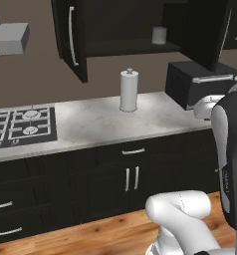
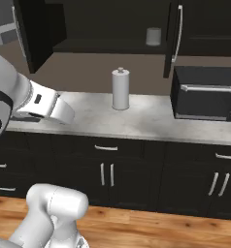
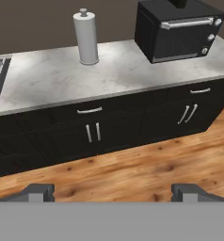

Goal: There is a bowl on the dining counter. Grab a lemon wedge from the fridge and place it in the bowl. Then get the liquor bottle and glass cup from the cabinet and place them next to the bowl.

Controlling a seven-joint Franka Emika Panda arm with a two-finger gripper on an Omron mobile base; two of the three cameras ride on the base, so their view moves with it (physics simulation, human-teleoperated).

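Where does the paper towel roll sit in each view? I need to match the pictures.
Left base view: paper towel roll upright on the grey counter, right of the stove, centre of the picture.
Right base view: paper towel roll at centre, left of the toaster oven.
Hand view: paper towel roll at upper left, toaster oven on its right.
Shared landmark: the toaster oven.

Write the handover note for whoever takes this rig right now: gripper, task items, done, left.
Gripper: open, empty, hanging over the wooden floor in front of the lower cabinets.
Cabinet: doors open; glass cup stands on its shelf. Liquor bottle: can't be made out on the shelf.
On the counter below: paper towel roll, toaster oven, stovetop.
Done: cabinet opened; the lemon step can't be judged from here.
Left: take cup and bottle to the bowl.
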